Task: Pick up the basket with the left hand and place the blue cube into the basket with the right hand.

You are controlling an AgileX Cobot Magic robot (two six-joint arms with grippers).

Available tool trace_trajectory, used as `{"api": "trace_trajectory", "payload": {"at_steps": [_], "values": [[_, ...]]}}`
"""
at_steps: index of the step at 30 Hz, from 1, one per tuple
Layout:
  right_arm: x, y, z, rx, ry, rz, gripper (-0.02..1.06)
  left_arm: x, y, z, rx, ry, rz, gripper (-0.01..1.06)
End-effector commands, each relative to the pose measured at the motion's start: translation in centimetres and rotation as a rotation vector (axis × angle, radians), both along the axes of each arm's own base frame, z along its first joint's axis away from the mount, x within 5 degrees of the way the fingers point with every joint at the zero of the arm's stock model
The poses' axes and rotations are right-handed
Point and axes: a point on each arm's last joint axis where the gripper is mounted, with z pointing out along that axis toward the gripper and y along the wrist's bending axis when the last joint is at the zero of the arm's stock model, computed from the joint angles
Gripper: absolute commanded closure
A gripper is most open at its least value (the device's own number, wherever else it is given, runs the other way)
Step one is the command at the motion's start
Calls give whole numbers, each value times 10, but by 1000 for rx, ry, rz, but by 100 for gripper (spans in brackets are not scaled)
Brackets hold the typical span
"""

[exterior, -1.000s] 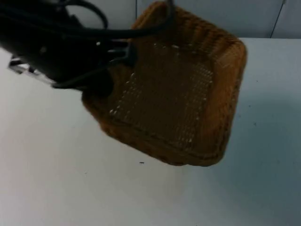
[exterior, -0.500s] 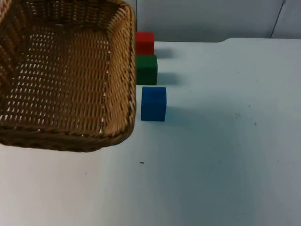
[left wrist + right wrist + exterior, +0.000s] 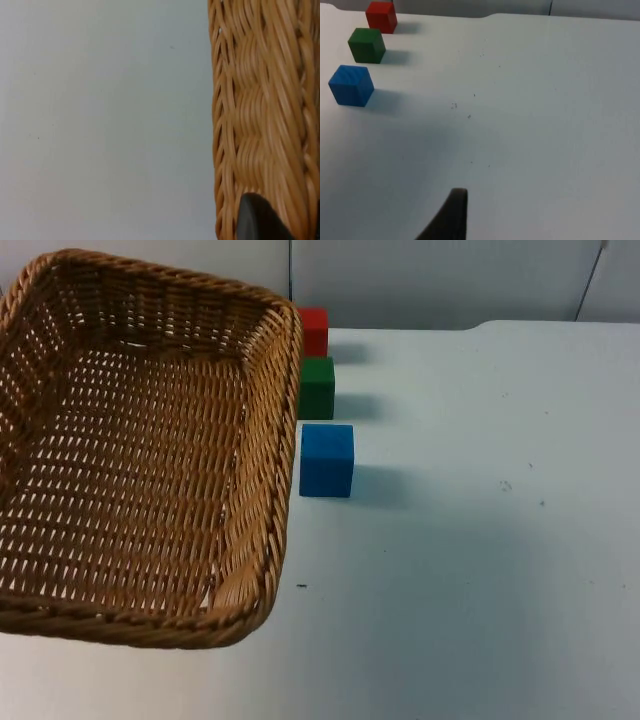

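Wicker basket (image 3: 140, 450) hangs lifted at the scene's left, the left gripper (image 3: 260, 220) clamped on its rim, so the pick-up step looks done. Blue cube (image 3: 326, 460) sits on the table (image 3: 480, 570) just right of the basket, nearest in a row with green cube (image 3: 317, 387) and red cube (image 3: 313, 330). Right gripper (image 3: 452, 215) waits well apart from the cube, finger state cannot be told; next it likely must reach left and grasp it.

Through the left wrist camera I see the tan woven wicker basket (image 3: 260, 115), its plaited wall running upright, the left tool's black fingertip (image 3: 257, 220) against it, beside bare white worktop (image 3: 100, 120).
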Motion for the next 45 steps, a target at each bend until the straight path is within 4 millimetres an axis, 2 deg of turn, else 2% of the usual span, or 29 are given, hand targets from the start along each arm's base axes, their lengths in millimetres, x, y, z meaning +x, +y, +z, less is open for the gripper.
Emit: {"api": "trace_trajectory", "payload": {"at_steps": [1, 9, 14, 17, 20, 24, 28, 33, 34, 37, 38, 39, 42, 43, 45], "values": [[0, 0, -1, -4, -5, 3, 0, 3, 3, 1, -18, -14, 33, 105], [0, 0, -1, -4, -5, 5, 0, 21, 11, -12, -124, 20, 22, 105], [0, 0, -1, -4, -5, 5, 0, 33, 26, -23, -220, 56, 15, 105], [0, 0, -1, -12, -6, 10, 0, 41, 40, -17, -261, 44, 18, 105], [0, 0, 0, -25, -11, 17, 0, 45, 45, -13, -260, 27, 27, 105], [-3, 0, 8, -19, -39, 21, 0, 45, 46, -13, -243, 27, 24, 105], [5, 4, 21, 10, -5, 43, 0, 44, 46, -14, -229, 34, 13, 105], [48, 16, 63, 72, 10, 120, 1, 45, 48, -15, -206, 33, 33, 105], [48, 16, 63, 72, 10, 120, 1, 45, 48, -15, -206, 33, 33, 105], [83, 25, 80, 105, 39, 188, 1, 45, 51, -17, -183, 48, 56, 105], [83, 25, 80, 105, 39, 188, 1, 45, 51, -17, -183, 48, 56, 105], [95, 29, 85, 128, 59, 211, 1, 45, 52, -17, -171, 53, 59, 105], [147, 40, 88, 193, 172, 266, 1, 44, 52, -18, -161, 63, 59, 105], [147, 40, 88, 193, 172, 266, 1, 44, 52, -18, -161, 63, 59, 105], [178, 46, 83, 224, 251, 278, 1, 43, 53, -19, -155, 73, 60, 105]]}}
